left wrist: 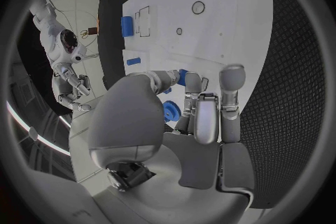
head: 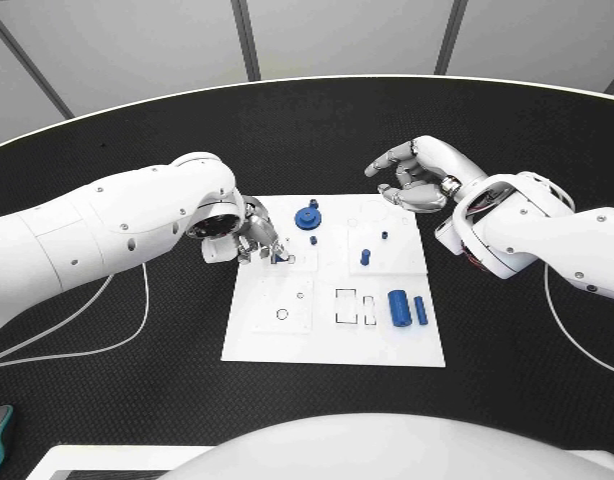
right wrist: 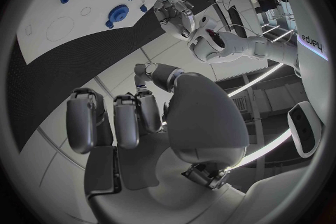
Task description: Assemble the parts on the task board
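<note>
Left robot hand (head: 260,240) lowered onto task board's (head: 333,340) left edge, fingers part curled, grasping a small blue peg. Right robot hand (head: 414,175) raised beyond board's far right corner, curled, empty. On board: blue round part (head: 306,215), small pegs (head: 365,257), two cylinders (head: 398,305). Black counter (head: 134,400) beneath.

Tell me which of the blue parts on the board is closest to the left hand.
The small blue peg between the left hand's fingers. The other small pegs and the two cylinders lie farther across the task board.
</note>
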Action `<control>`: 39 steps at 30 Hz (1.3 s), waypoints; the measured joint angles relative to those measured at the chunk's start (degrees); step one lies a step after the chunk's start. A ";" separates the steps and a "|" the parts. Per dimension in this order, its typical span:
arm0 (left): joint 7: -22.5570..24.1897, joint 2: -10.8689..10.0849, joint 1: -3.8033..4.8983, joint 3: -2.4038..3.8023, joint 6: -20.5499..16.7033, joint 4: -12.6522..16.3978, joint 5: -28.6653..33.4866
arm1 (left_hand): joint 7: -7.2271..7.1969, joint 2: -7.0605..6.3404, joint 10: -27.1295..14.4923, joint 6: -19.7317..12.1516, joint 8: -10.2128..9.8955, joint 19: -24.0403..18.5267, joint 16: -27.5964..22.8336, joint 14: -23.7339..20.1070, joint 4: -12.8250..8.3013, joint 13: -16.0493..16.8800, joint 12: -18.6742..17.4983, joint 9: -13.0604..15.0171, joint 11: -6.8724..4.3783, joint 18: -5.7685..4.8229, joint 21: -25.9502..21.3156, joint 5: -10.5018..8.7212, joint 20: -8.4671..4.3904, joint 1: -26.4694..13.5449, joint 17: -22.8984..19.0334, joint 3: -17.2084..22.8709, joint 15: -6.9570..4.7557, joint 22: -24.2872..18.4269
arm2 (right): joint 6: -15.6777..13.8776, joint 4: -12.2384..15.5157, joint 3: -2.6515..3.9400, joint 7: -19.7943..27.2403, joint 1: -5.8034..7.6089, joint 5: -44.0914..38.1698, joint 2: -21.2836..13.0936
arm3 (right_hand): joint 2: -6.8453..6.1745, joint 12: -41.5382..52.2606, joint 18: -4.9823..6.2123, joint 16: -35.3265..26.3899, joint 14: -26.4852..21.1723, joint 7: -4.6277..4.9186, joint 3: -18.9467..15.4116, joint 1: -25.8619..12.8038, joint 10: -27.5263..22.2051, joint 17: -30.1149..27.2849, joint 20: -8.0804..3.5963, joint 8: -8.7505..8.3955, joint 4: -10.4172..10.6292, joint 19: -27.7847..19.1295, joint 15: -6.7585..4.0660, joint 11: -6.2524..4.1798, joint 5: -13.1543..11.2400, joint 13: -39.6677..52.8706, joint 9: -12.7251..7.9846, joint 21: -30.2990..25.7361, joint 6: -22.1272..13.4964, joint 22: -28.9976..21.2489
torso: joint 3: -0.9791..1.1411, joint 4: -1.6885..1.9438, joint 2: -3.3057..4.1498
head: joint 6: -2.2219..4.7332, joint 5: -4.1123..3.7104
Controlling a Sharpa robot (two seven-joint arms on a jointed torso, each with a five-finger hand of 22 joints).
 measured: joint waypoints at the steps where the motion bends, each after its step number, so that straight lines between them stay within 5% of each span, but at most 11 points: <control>1: 0.00 0.54 0.14 0.00 1.53 -0.95 0.42 | 0.00 0.00 0.00 0.00 0.00 0.00 0.00 0.00 0.00 0.05 0.00 0.01 0.00 0.00 0.00 -0.01 0.00 0.00 0.00 0.00 0.00 0.00 | 0.02 -0.02 0.00 -0.02 0.00 0.00 0.02 | 0.00 0.00 0.00 0.00 0.00 0.00 0.00 0.00 0.00 0.00 0.00 0.00 0.00 0.00 0.00 0.00 0.00 0.00 0.00 0.00 0.00 0.00 | 0.00 -0.01 0.02 | 0.03 0.01; 8: 0.00 3.89 0.49 0.00 7.92 -6.32 1.89 | 0.00 0.01 0.74 0.00 0.00 0.00 0.23 0.00 -0.01 0.79 0.00 0.02 -0.07 0.01 0.31 -0.06 0.00 -0.01 -0.01 0.00 0.00 0.30 | 0.07 -0.11 -0.01 -0.11 0.00 0.00 0.17 | 0.00 0.00 0.00 0.00 0.00 0.00 0.00 0.00 0.00 0.00 0.00 0.00 0.00 0.00 0.00 0.00 0.00 -0.01 0.00 0.00 0.00 0.00 | 0.01 0.01 0.07 | 0.13 0.01; 16: 0.00 7.37 0.57 -0.01 9.74 -11.23 1.09 | 0.00 0.75 1.74 0.00 0.01 0.29 0.26 0.00 -0.03 2.24 0.68 0.05 -0.10 0.01 0.98 -0.18 -0.23 -0.75 -0.01 -0.01 0.00 1.40 | 0.08 -0.22 -0.01 -0.14 0.00 0.00 0.43 | 0.00 0.00 0.00 0.00 0.00 0.00 0.00 0.00 0.00 -0.01 0.00 0.00 0.00 0.00 0.00 0.00 0.00 -0.01 0.00 0.00 0.00 0.00 | 0.02 0.02 0.07 | 0.12 0.16; 39: 0.00 12.67 0.56 -0.04 15.61 -17.79 -3.76 | 0.00 2.39 4.13 0.00 0.01 1.73 1.79 0.00 -0.19 6.23 2.61 0.14 -0.38 -0.84 4.00 -0.25 -0.50 -2.39 -0.02 -0.02 -0.41 5.41 | 0.10 -0.22 -0.01 -0.28 0.00 0.00 0.76 | 0.00 0.00 0.00 0.00 0.00 0.00 0.00 0.00 0.00 -0.01 0.00 0.00 0.00 0.00 0.00 0.00 0.00 -0.02 0.01 0.00 0.00 0.00 | 0.04 -0.01 0.07 | -0.25 0.50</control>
